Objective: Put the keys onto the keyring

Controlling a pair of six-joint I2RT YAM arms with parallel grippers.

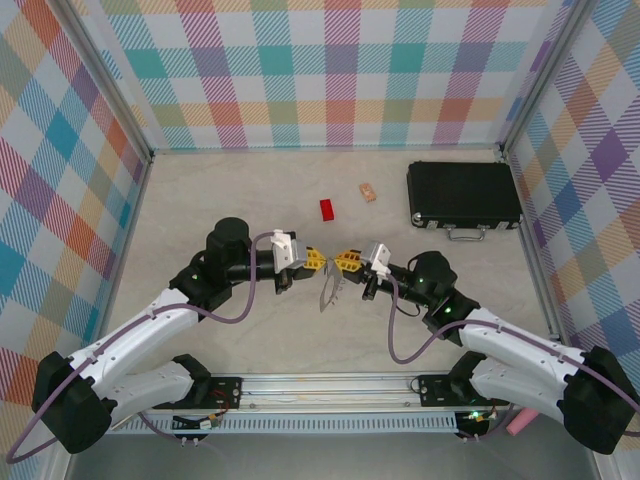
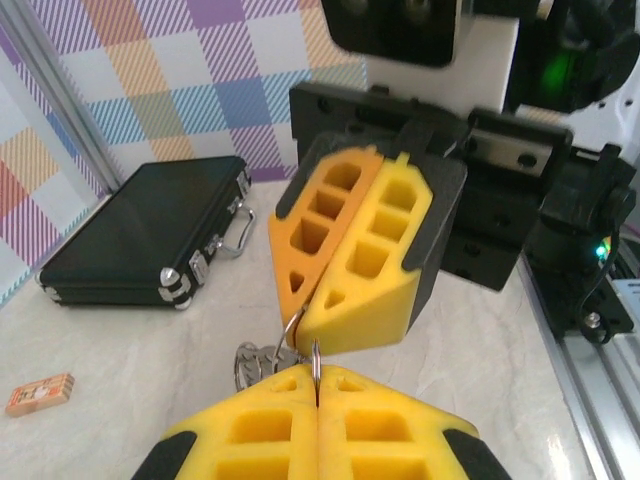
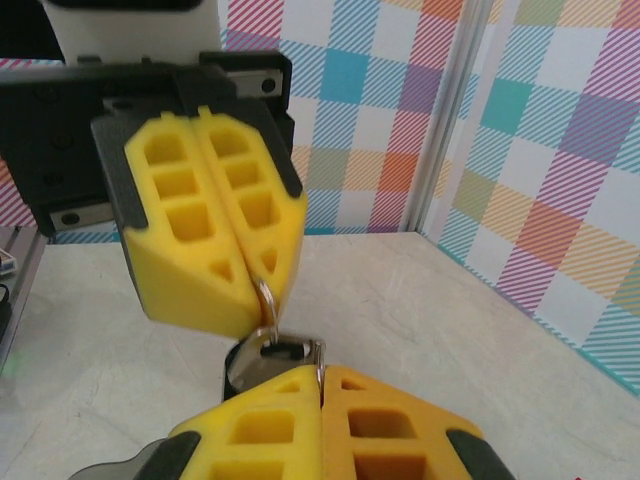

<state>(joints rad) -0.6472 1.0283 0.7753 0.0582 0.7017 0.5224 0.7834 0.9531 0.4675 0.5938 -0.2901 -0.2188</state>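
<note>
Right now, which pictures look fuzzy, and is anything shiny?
Top external: sharp, evenly lit, faint shadows on the table. Left wrist: left gripper up close is blurry, black case lid has pale sheen. Right wrist: right gripper blurry, keyring wire glints.

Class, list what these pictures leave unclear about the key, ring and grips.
Top view: tiny black-headed silver key too small to find; large flat grey keyring reads as a pale leaf shape.
Left wrist view: left gripper pinches thin wire; yellow pads hide the rest.
Right wrist view: right gripper half covers a blurred dark piece; key or not, unclear.
</note>
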